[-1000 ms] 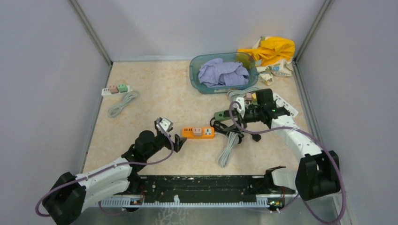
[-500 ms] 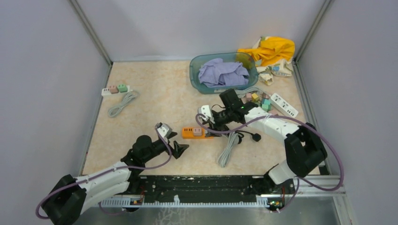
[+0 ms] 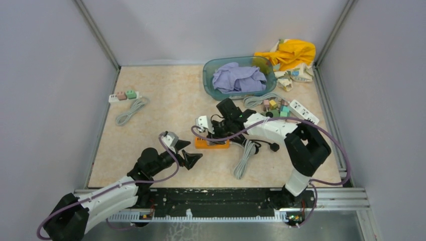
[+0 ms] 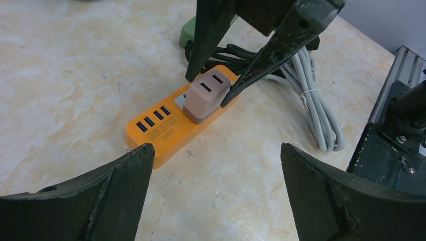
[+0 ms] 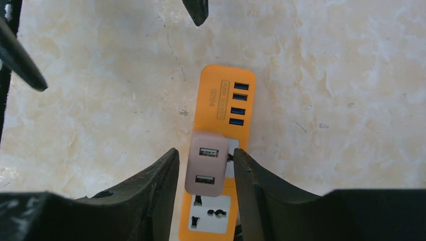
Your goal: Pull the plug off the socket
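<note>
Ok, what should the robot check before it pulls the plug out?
1. Right pincer straddles the plug: ok.
2. Right pincer squeezing the plug tight: cannot tell, thin gaps show at both sides.
3. Left pincer holding the orange power strip down: not ok, it hangs open, short of the strip.
4. White cord clear of the plug: ok, it lies by the strip's far end.

Top view high, looking down; wrist views close; all share orange strip (image 5: 224, 108).
</note>
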You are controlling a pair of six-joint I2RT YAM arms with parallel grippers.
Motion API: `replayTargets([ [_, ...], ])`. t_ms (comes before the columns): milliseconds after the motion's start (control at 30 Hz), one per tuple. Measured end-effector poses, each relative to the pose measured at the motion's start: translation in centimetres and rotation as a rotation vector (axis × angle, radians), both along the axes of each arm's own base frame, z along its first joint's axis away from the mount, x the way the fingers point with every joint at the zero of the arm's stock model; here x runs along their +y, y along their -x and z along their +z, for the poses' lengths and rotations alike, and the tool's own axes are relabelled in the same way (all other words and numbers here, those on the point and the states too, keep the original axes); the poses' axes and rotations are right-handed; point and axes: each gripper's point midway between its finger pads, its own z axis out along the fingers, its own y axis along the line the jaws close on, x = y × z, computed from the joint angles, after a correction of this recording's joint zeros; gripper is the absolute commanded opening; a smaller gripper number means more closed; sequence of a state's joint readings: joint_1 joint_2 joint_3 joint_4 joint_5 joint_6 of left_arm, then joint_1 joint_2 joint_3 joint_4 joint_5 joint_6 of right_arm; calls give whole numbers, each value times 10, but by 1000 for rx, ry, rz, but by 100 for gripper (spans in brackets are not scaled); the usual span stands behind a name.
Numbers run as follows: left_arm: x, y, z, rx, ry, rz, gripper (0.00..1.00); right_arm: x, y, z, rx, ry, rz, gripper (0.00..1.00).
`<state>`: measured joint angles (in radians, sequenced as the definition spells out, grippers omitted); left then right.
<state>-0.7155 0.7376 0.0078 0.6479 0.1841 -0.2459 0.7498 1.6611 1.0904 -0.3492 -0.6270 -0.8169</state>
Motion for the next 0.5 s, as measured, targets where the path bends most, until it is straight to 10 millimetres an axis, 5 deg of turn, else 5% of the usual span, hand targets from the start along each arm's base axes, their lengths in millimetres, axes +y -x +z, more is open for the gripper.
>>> replayTargets([
  [300,-1,0,1,1,5,-3,100,6,2,-18,25,51,-28,7],
  [500,-10,6,7,-46,13,-76,100,-3,7,-17,8,48,-11,1],
])
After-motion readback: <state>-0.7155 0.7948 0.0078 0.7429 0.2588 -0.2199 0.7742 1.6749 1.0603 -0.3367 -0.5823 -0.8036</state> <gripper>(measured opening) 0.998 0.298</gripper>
